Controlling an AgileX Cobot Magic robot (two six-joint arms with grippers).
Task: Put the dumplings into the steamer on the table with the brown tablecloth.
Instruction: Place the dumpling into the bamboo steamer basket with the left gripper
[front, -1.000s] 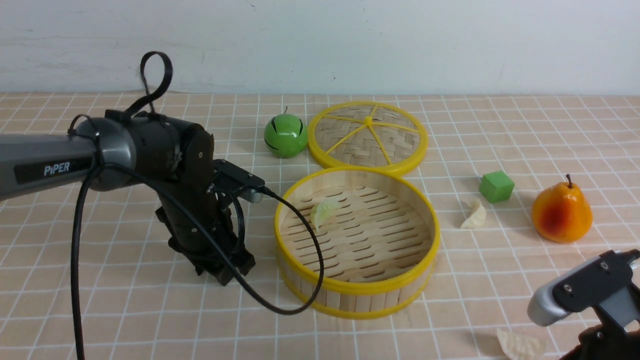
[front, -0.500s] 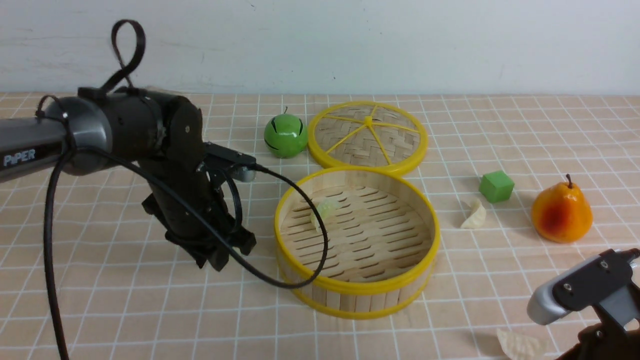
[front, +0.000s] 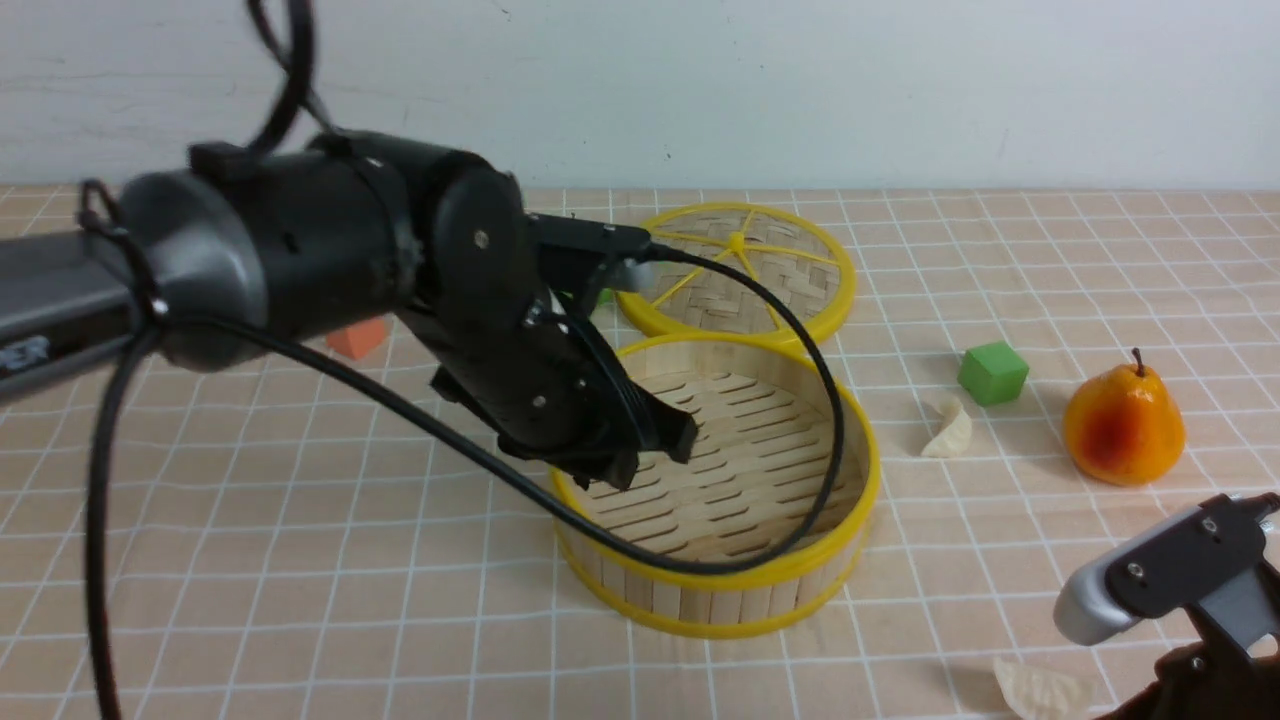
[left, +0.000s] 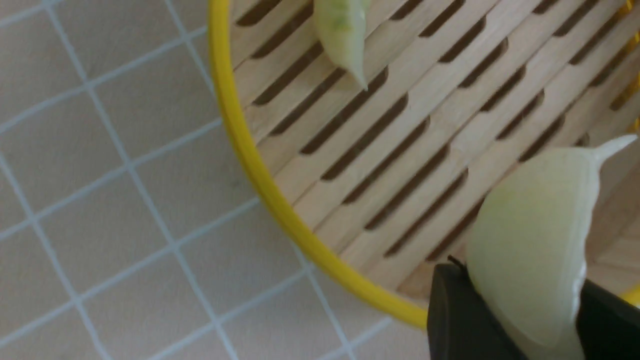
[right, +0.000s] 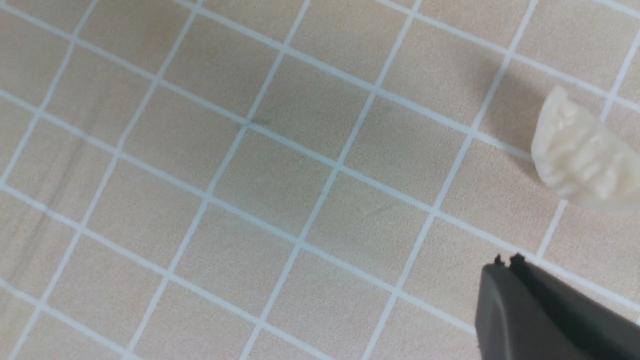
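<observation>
We are holding left tool (left: 530, 320) over steamer (left: 260, 185) rim, jaws clamping pale green dumpling (left: 535, 235) for drop beside other green dumpling (left: 342, 30) lying on slats. Right tool (right: 505, 270) is idling pinched shut, empty, near cream dumpling (right: 580, 160) on counter (right: 250, 200).

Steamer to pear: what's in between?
Front view: one cream dumpling lies between them; the green cube sits just behind that line.
</observation>
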